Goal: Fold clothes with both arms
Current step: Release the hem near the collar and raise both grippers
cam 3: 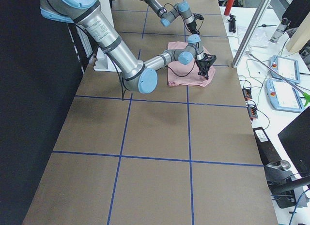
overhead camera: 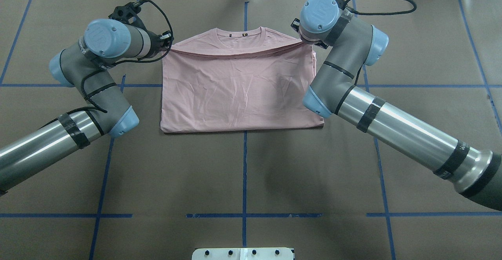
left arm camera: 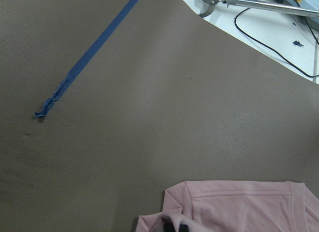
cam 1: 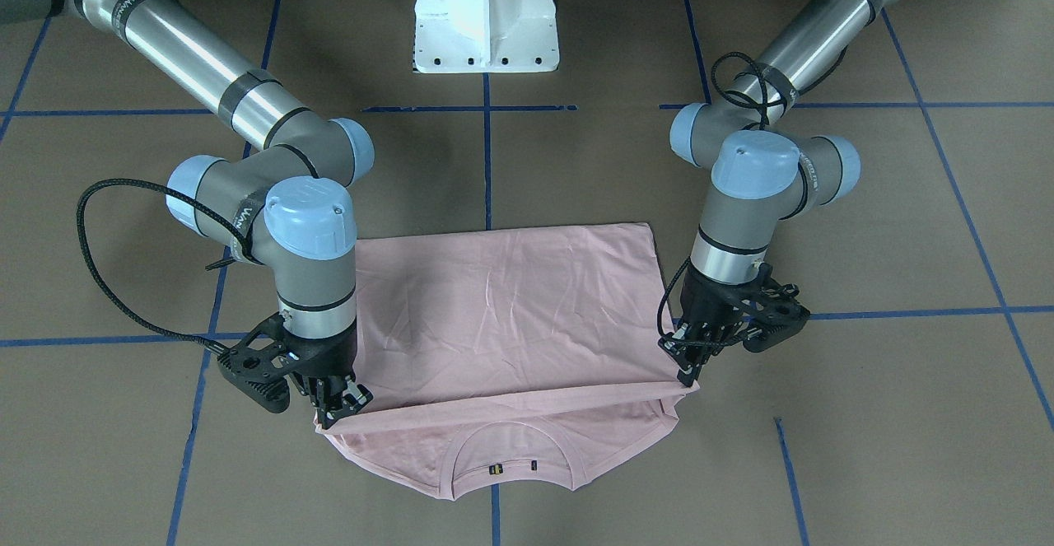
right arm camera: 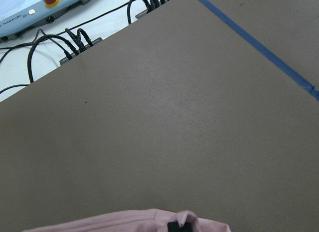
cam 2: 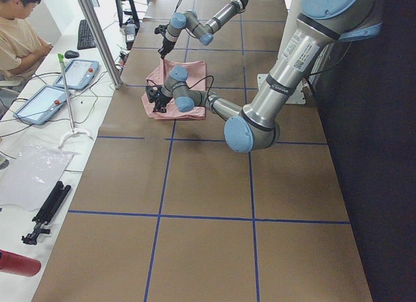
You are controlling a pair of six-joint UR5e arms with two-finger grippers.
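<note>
Brown paper covers the desk [cam 1: 576,159], and on it your pink T-shirt [cam 1: 510,299] lies folded in half. You have the left hand [cam 1: 685,375] and right hand [cam 1: 332,413] each clenched on a hem corner, either side of the collar [cam 1: 506,457] and just short of it. Releasing remains, I judge, then further folds.
</note>
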